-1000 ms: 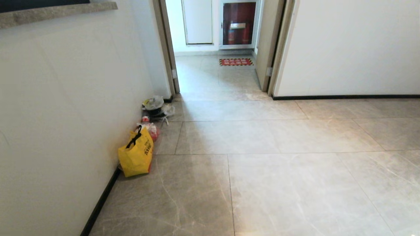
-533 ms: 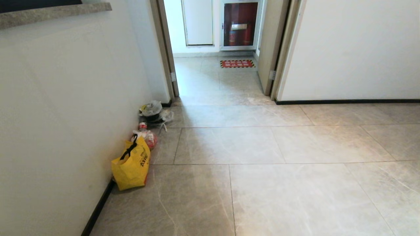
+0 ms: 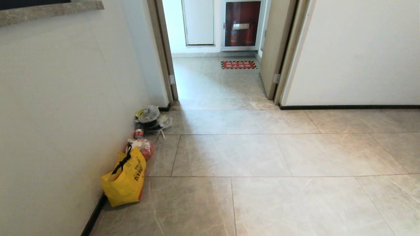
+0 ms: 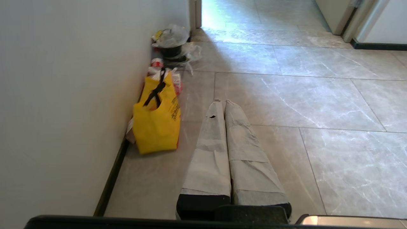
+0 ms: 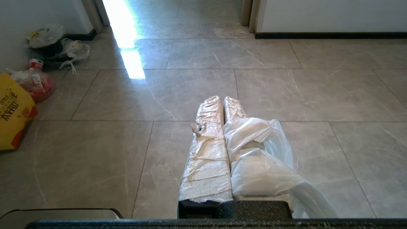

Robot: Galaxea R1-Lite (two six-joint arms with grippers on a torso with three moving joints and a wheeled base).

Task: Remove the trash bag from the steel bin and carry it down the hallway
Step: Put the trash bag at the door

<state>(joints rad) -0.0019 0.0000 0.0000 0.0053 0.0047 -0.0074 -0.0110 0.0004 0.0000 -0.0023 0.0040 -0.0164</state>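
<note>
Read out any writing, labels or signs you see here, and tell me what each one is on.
Yellow bag by the left wall: dark print down its side, too blurred to read.
Red floor mat with striped border, beyond the doorway: pale lettering, too small to read.
Bottle by the wall: red and white label, unreadable.
Fire cabinet: a plate on the glass, no legible text.

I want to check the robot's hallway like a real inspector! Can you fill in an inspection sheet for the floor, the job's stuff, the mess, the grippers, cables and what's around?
Surface: glossy grey tiled floor, dry-looking.
Job's things: white trash bag draped over the right gripper, pinched between its shut fingers; steel bin not seen.
Clutter: yellow bag, red-filled plastic bag and bagged rubbish pile along the left wall.
Grippers: left gripper shut, empty.
Cables: nothing seen.
Surroundings: open doorway, fire cabinet, striped floor marking.
</note>
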